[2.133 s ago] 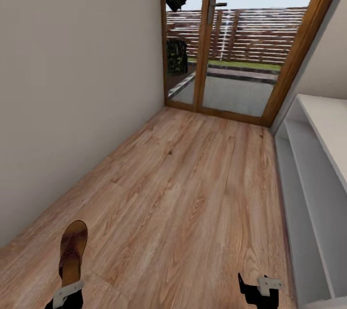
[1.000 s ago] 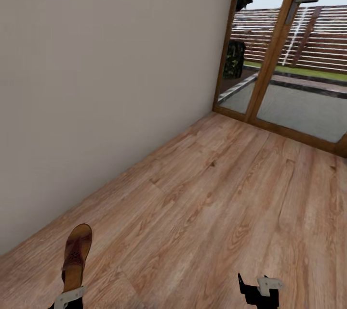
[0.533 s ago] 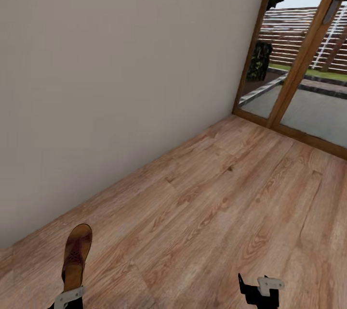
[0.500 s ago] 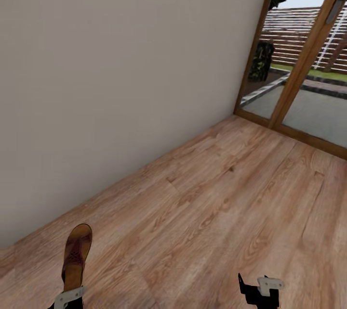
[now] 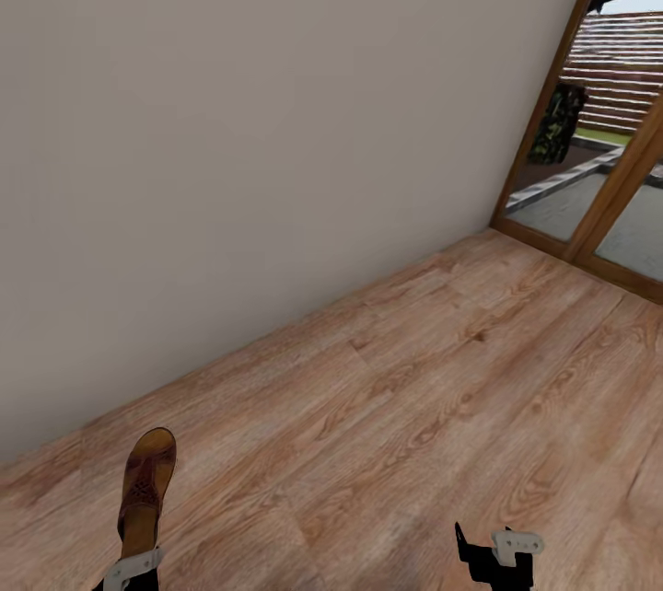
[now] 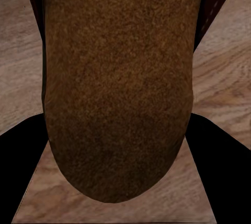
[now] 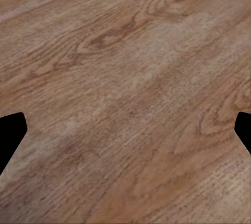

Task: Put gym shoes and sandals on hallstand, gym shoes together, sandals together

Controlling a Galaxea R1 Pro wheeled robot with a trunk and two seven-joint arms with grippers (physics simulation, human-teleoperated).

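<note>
over the corridor floor (image 5: 414, 407), left fingers (image 6: 15, 166) clamp a sandal (image 5: 145, 490) pointing ahead (right fingers (image 7: 10, 135) spread).

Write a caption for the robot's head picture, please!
Left pincer carries a brown sandal over the wooden floor beside a plain wall.

no readable text, no labels, no brand marks, no numbers, no signs on any surface
</note>
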